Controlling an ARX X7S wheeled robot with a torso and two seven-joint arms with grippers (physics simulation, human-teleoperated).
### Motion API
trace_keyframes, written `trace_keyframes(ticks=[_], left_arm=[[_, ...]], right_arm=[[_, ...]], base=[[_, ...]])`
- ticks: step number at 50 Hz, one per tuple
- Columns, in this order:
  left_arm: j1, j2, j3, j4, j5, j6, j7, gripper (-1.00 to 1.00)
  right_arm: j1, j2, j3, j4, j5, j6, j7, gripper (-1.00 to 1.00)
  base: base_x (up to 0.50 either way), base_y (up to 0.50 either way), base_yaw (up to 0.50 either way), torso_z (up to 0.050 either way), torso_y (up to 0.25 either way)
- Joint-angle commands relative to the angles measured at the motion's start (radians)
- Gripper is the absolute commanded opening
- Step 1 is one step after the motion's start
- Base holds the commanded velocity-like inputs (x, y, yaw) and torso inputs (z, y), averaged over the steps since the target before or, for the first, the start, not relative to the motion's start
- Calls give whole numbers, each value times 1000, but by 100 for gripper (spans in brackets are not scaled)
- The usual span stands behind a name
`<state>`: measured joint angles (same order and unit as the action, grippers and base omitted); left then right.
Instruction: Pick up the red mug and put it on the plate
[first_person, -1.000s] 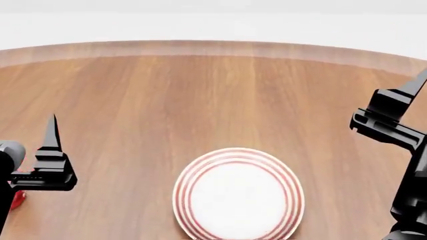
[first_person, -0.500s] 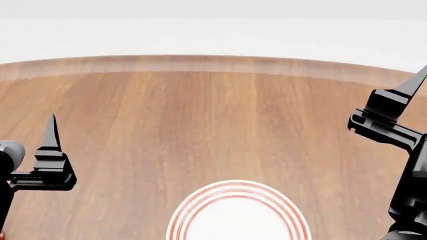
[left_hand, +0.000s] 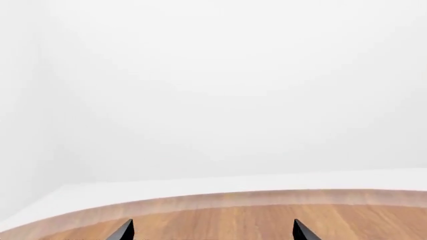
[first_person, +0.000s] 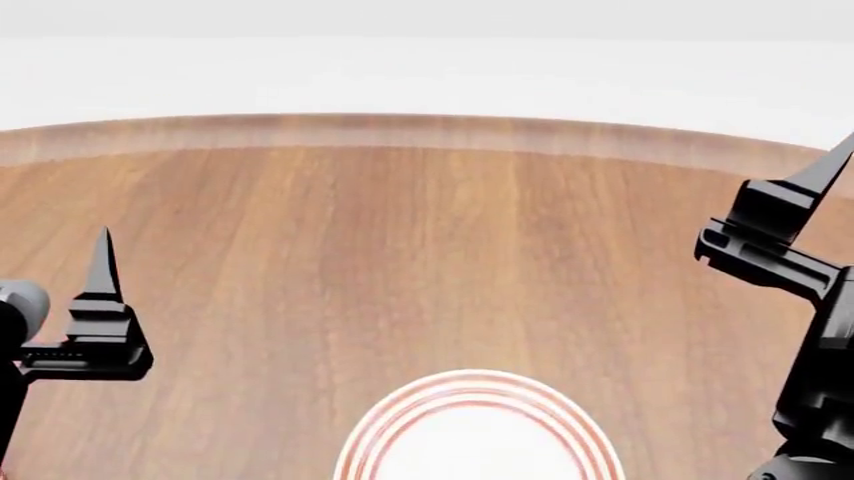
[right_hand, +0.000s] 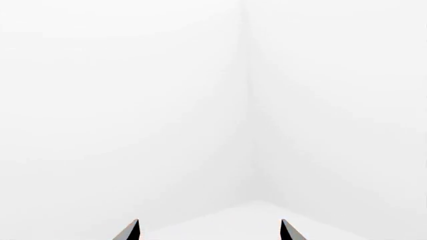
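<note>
- While the head view looks down on the round wooden table and the plate, the two wrist views look mostly at white walls and show much less.
- Only the head view shows the plate: it lies at the near edge of the table, between the two arms, and the lower border of the picture cuts it. It is round and white, with thin concentric red rings around its rim.
- The red mug cannot be made out in any of the three views, so I cannot say where it stands.
- The left wrist view shows the far curved edge of the table and pale floor behind it; the right wrist view shows only a corner of two white walls and floor.
- The table top is brown wood with a long straight grain, and its rim is lighter.
- The left gripper is black and angular, and its two pointed tips stand well apart with nothing between them.
- The right gripper also has its two dark tips wide apart and holds nothing.
- In the head view the left gripper and the right gripper both hang above the table, touching no object.
</note>
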<state>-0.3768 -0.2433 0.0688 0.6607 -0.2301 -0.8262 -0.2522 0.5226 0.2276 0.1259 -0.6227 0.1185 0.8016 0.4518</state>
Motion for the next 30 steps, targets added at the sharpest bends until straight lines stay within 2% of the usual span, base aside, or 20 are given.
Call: trace_keyframes(ticks=[1, 5, 10, 14, 18, 26, 27, 30], left_arm=[[-6, 16, -21, 1, -6, -13, -31, 100], [-25, 32, -30, -10, 42, -47, -108, 100], [-54, 99, -93, -39, 65, -86, -210, 100], [-94, 108, -76, -38, 73, -143, -238, 100], [-176, 162, -138, -71, 56, -232, -290, 100], [-281, 178, -177, -120, 27, -331, -316, 100], [-321, 215, -246, -141, -4, -392, -324, 100], [-359, 205, -252, -146, -28, -468, -324, 100]], right_arm=[[-1, 4, -12, 4, -3, 1, 8, 100], [-2, 6, -16, 7, -4, 2, 10, 100], [-3, 9, -20, 14, -4, 5, 12, 100], [-4, 9, -27, 13, -3, 7, 13, 100], [-5, 9, -34, 17, -4, 8, 15, 100], [-5, 11, -41, 16, -1, 12, 17, 100], [-5, 10, -42, 15, -1, 14, 17, 100], [-6, 11, -46, 18, -1, 12, 18, 100]], base=[[0, 0, 0, 0, 0], [0, 0, 0, 0, 0], [0, 0, 0, 0, 0], [0, 0, 0, 0, 0], [0, 0, 0, 0, 0], [0, 0, 0, 0, 0], [0, 0, 0, 0, 0], [0, 0, 0, 0, 0]])
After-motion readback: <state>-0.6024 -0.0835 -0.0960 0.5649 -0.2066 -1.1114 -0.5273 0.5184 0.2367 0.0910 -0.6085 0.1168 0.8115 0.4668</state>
